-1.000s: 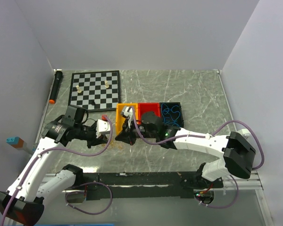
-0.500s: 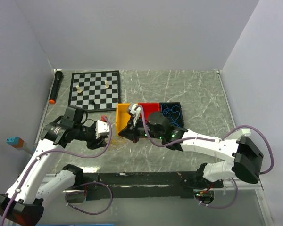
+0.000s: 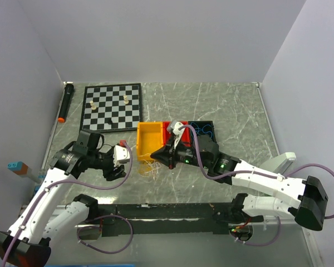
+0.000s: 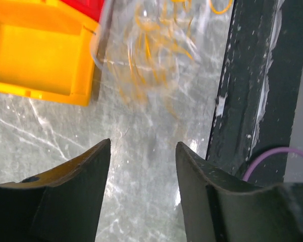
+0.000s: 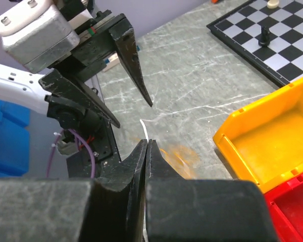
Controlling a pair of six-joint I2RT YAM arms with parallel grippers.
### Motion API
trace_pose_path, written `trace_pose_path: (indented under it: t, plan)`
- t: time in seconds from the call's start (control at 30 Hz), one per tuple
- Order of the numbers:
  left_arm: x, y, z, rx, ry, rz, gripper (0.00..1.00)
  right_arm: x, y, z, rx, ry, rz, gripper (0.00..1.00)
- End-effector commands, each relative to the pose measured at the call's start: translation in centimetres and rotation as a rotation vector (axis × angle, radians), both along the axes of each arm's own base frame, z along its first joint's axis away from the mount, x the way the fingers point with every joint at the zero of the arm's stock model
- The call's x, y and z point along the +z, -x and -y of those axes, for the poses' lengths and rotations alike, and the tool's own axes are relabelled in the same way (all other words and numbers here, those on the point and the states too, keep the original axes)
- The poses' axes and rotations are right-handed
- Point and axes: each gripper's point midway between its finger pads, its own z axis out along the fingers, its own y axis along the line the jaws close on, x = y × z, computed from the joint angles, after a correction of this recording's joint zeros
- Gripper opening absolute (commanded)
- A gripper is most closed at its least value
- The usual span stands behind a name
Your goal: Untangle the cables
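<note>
Done: blue cable binned. Pending: yellow cable, white cable tangled in midair; right end effector pinches white cable, left end effector wide.

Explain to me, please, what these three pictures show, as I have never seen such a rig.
The left arm and right arm are robots bolted to a marbled table. One picture looks down from above and behind them; the other two come from cameras on their wrists. The left gripper is open and empty, facing a tangle of yellow-tan cables beside a yellow bin. The right gripper is shut on a thin white cable. Further back are a chessboard, a red bin and a black bin holding a blue cable.
</note>
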Motion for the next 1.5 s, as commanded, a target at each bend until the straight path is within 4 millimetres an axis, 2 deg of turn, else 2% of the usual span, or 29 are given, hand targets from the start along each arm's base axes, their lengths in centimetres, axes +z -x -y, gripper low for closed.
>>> trace_pose_path:
  t: [0.0, 0.2, 0.47, 0.53, 0.6, 0.63, 0.9, 1.07, 1.23, 1.4, 1.47]
  plan:
    - [2.7, -0.3, 1.9, -0.012, 0.131, 0.002, 0.61, 3.1, -0.6, 0.4, -0.045, -0.07, 0.021, 0.0]
    - [3.1, 1.5, 3.1, -0.104, 0.204, -0.067, 0.63, 7.8, -1.0, 0.0, -0.067, -0.186, 0.037, 0.0]
    - [3.2, 0.6, 3.9, -0.123, 0.234, -0.064, 0.61, 12.4, -0.5, -0.6, -0.021, -0.282, 0.069, 0.0]
    - [3.8, 0.7, 4.3, -0.141, 0.262, -0.062, 0.64, 13.4, -0.5, -0.4, -0.027, -0.296, 0.08, 0.0]
    - [4.2, 0.8, 4.6, -0.152, 0.288, -0.067, 0.73, 14.3, -0.4, -0.2, -0.026, -0.309, 0.092, 0.0]
    - [4.4, 0.7, 4.8, -0.149, 0.301, -0.07, 0.74, 14.8, -0.3, -0.2, -0.024, -0.317, 0.093, 0.0]
    - [6.4, -0.3, 6.5, -0.096, 0.43, -0.169, 0.68, 16.0, 0.8, -0.4, 0.028, -0.382, 0.038, 0.0]
    - [7.4, 0.1, 7.1, -0.115, 0.483, -0.233, 0.73, 16.6, 1.1, 0.1, 0.027, -0.411, 0.033, 0.0]
    - [6.9, 0.5, 7.1, -0.112, 0.507, -0.276, 0.76, 17.5, 1.5, 0.2, 0.048, -0.437, 0.032, 0.0]
    - [5.7, 0.5, 7.2, -0.076, 0.522, -0.336, 0.73, 18.0, 2.1, 0.4, 0.07, -0.468, 0.016, 0.0]
    - [5.8, 0.4, 7.4, -0.068, 0.535, -0.348, 0.69, 18.0, 2.2, 0.4, 0.074, -0.478, 0.005, 0.0]
